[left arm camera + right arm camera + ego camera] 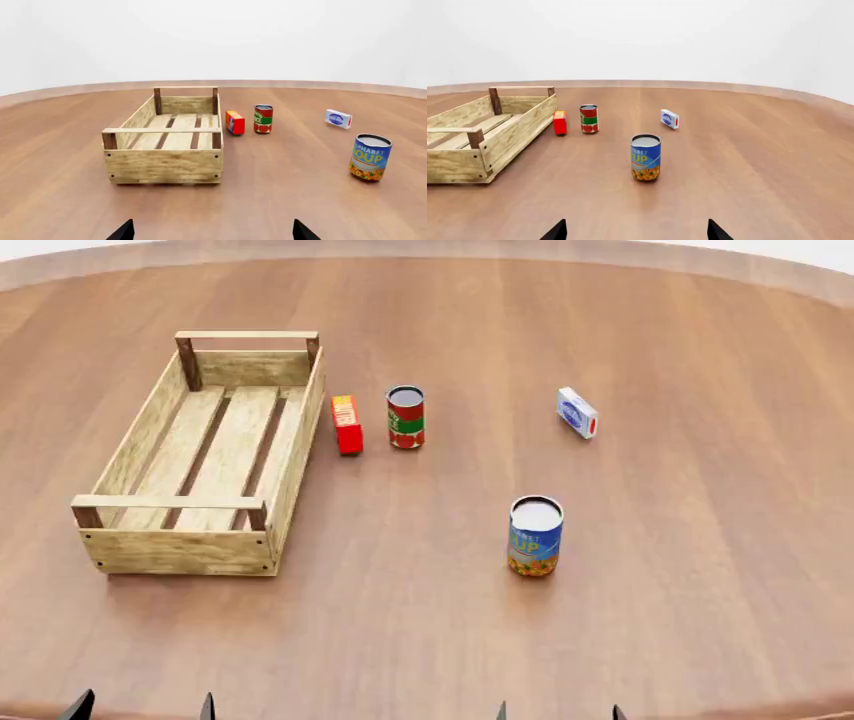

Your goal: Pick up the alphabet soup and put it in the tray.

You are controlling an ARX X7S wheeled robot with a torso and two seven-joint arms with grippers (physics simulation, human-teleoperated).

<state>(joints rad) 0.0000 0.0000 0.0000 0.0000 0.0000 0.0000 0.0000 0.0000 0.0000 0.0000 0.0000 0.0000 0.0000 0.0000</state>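
The alphabet soup (535, 536), a blue-labelled can with yellow lettering and a silvery top, stands upright on the wooden table right of centre. It also shows in the left wrist view (370, 157) and the right wrist view (646, 157). The tray (158, 547), a light-wood slatted crate, sits at the left and holds nothing; it shows in both wrist views (163, 165) (454, 165). My left gripper (143, 708) and right gripper (558, 712) are open and empty at the near table edge, only their dark fingertips showing (212, 231) (636, 231). The soup stands straight ahead of the right gripper, well apart.
A red-and-green can (406, 417) and a small red box (347, 425) stand just right of the crate's far end. A small white-and-blue box (577, 412) lies further right. The round table's edge (747, 255) curves behind them.
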